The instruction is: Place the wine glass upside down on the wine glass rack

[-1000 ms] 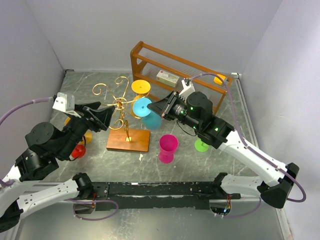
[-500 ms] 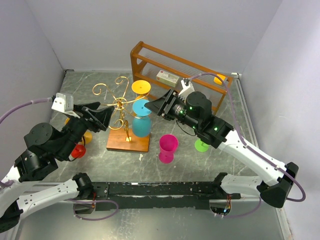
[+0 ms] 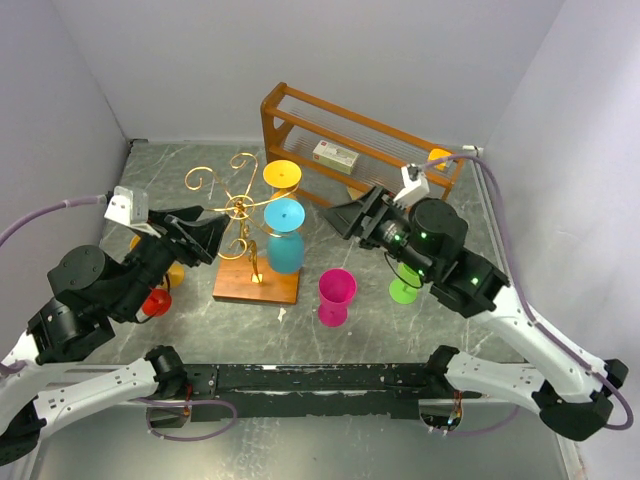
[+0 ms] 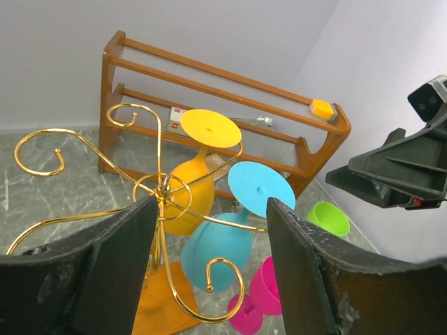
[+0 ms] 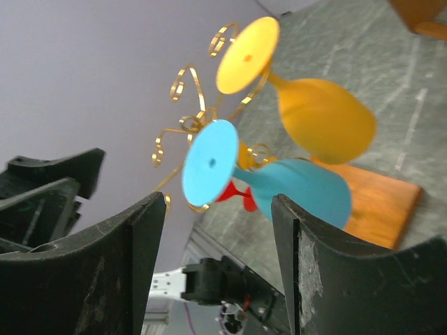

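On the table in the top external view, the wine glass rack (image 3: 240,207) stands left of centre on its wooden base. The blue wine glass (image 3: 285,248) hangs upside down from a scroll arm at 3 o'clock from the hub, foot up and bowl down. A yellow glass (image 3: 281,174) hangs from the arm at 2 o'clock. The left gripper (image 3: 205,228) sits at 9 o'clock, just beside the rack, jaws spread and empty. The right gripper (image 3: 345,215) is at 3 o'clock from the blue glass, apart from it, jaws wide and holding nothing. A magenta glass (image 3: 336,295) stands at 4 o'clock from the base, a green glass (image 3: 403,291) farther right and a red glass (image 3: 156,303) at 8 o'clock. The wooden shelf (image 3: 300,105) lies at 12 o'clock.

In the left wrist view, the left gripper (image 4: 213,206) frames the rack (image 4: 162,187) between parted fingers. The blue glass (image 4: 220,255) and yellow glass (image 4: 188,199) hang beyond it, and the right gripper (image 4: 391,174) is at 3 o'clock.

In the right wrist view, the right gripper (image 5: 218,202) gapes, with the blue glass (image 5: 300,192) beyond its tips, untouched. The yellow glass (image 5: 321,129) is at 1 o'clock from it.
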`<control>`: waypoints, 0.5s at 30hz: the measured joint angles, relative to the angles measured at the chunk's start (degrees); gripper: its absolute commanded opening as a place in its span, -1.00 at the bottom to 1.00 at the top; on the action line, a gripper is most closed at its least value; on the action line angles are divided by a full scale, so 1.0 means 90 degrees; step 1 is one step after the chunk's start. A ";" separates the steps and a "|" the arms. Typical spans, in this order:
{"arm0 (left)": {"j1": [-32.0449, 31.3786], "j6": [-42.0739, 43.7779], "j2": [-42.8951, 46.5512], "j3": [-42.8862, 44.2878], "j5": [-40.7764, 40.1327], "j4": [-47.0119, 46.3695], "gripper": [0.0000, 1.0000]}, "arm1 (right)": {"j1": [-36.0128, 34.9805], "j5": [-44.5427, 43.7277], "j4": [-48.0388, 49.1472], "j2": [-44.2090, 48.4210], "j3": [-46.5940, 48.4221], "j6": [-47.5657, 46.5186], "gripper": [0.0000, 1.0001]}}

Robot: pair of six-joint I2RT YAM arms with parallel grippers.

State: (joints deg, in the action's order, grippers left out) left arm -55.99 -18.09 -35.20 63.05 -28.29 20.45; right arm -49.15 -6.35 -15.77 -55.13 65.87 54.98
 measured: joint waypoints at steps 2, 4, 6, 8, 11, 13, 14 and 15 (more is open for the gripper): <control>0.0000 0.0000 0.0010 0.0036 0.0102 0.0063 0.50 | 0.0000 -0.0165 -0.0316 0.0270 -0.0104 -0.0199 0.26; 0.0000 0.0005 0.0080 0.0039 0.0204 0.0080 0.52 | 0.0000 -0.0209 -0.0624 0.0435 -0.0172 -0.0420 0.25; 0.0000 0.0007 0.0187 0.0039 0.0260 0.0085 0.53 | 0.0000 -0.0165 -0.1027 0.0508 -0.0182 -0.0675 0.25; 0.0000 0.0010 0.0316 0.0039 0.0287 0.0070 0.56 | 0.0000 -0.0078 -0.1423 0.0508 -0.0175 -0.0886 0.26; 0.0000 0.0007 0.0393 0.0039 0.0289 0.0046 0.58 | 0.0000 -0.0034 -0.2013 0.0457 -0.0126 -0.1190 0.28; 0.0000 0.0007 0.0379 0.0039 0.0291 0.0061 0.60 | 0.0000 -0.0034 -0.2305 0.0432 -0.0092 -0.1382 0.33; 0.0000 0.0005 0.0359 0.0039 0.0294 0.0075 0.61 | 0.0000 -0.0036 -0.2453 0.0423 -0.0075 -0.1489 0.36; 0.0000 0.0005 0.0338 0.0044 0.0294 0.0095 0.62 | 0.0000 -0.0032 -0.2577 0.0418 -0.0070 -0.1610 0.41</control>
State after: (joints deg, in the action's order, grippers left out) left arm -55.99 -18.04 -32.16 63.44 -25.65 21.30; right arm -49.15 -6.63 -38.96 -51.37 65.23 40.49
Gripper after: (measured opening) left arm 0.796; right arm 0.660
